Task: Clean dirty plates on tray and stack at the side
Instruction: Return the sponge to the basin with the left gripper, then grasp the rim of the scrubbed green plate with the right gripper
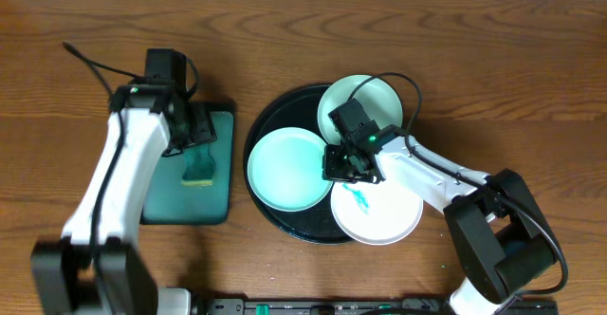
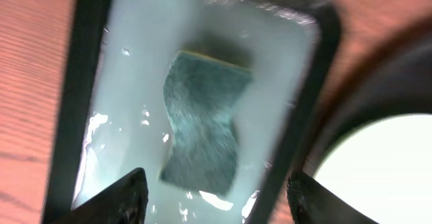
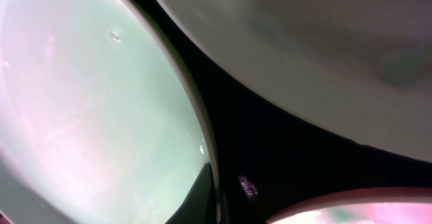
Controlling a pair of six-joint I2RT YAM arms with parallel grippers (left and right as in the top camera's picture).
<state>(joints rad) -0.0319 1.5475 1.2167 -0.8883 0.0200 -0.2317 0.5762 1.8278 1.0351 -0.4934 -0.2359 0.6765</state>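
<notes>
well, the left tool (image 2: 216, 191) is hanging released over the sponge (image 2: 202, 129); the right tool (image 1: 345, 166) is sitting clenched between stiff, slick plates (image 1: 289, 168), already pinching the rim of one.

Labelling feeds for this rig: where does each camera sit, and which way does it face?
Overhead: fixed above the table, facing straight down on the black tray with three plates, the green tray and both arms.
Left wrist: on the left arm, facing down at the sponge in the green tray; fingertips of the open left tool frame the bottom edge.
Right wrist: on the right arm, close over the black tray between plates; only the tip of the shut right tool shows.
Shared: overhead and left wrist both show the sponge.
</notes>
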